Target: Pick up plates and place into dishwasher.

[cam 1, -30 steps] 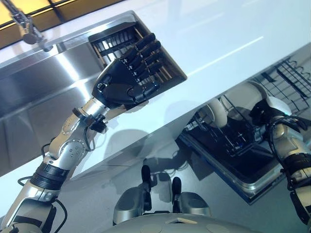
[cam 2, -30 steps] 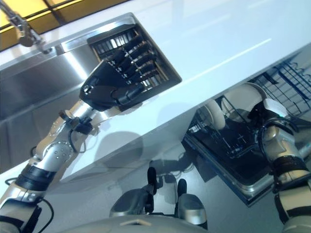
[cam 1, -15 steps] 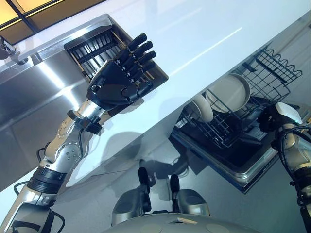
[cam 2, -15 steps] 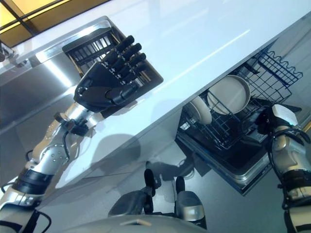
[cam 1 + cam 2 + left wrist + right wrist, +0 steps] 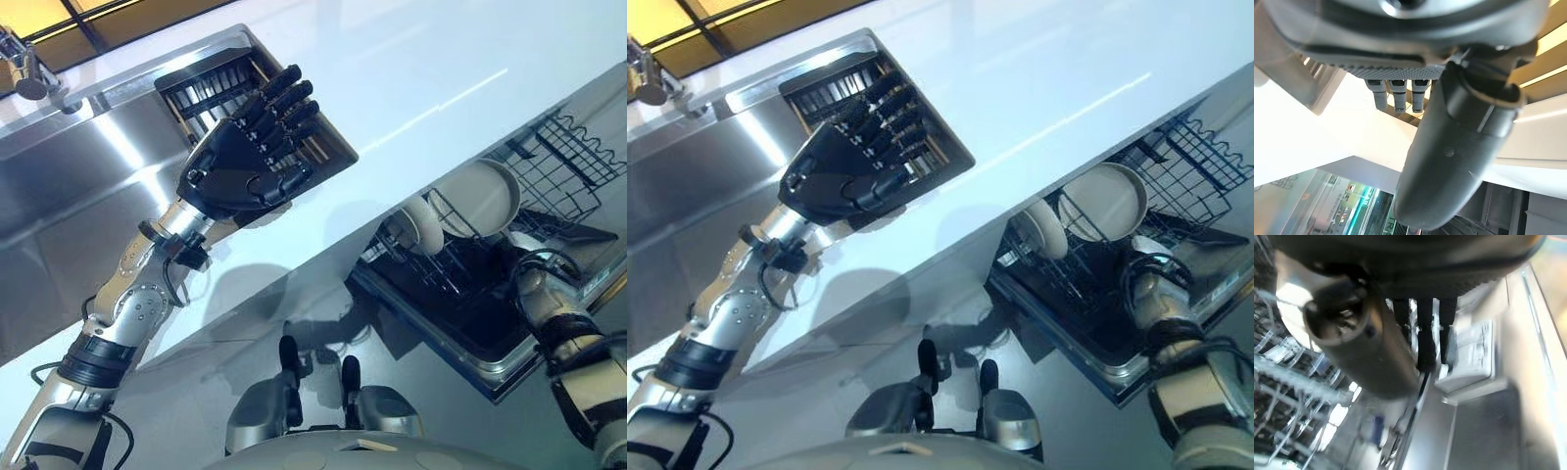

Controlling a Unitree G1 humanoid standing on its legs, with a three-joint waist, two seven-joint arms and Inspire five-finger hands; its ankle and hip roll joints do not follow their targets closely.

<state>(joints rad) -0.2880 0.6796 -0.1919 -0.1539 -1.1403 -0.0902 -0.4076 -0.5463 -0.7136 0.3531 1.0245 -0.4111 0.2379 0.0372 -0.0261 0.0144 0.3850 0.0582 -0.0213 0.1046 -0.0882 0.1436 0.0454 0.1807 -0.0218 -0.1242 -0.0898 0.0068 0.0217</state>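
Two white plates stand upright in the wire rack (image 5: 573,147) of the open dishwasher: a large plate (image 5: 485,196) and a smaller plate (image 5: 419,223) to its left. My right hand (image 5: 1144,260) reaches into the rack just below the large plate. In the right wrist view its fingers (image 5: 1424,333) point past the wires and its thumb (image 5: 1361,342) holds nothing. My left hand (image 5: 245,162) hovers open over the white counter, palm down and fingers straight, empty.
A dark slatted drying rack (image 5: 211,83) lies at the right end of the steel sink (image 5: 69,196), under my left fingertips. A faucet (image 5: 24,69) stands at the far left. The white counter (image 5: 411,69) overhangs the dishwasher's open door (image 5: 470,343).
The camera has swung slightly. My right hand, pulled back beside the rack half a second ago, has moved in under the large plate. The left hand keeps its pose.
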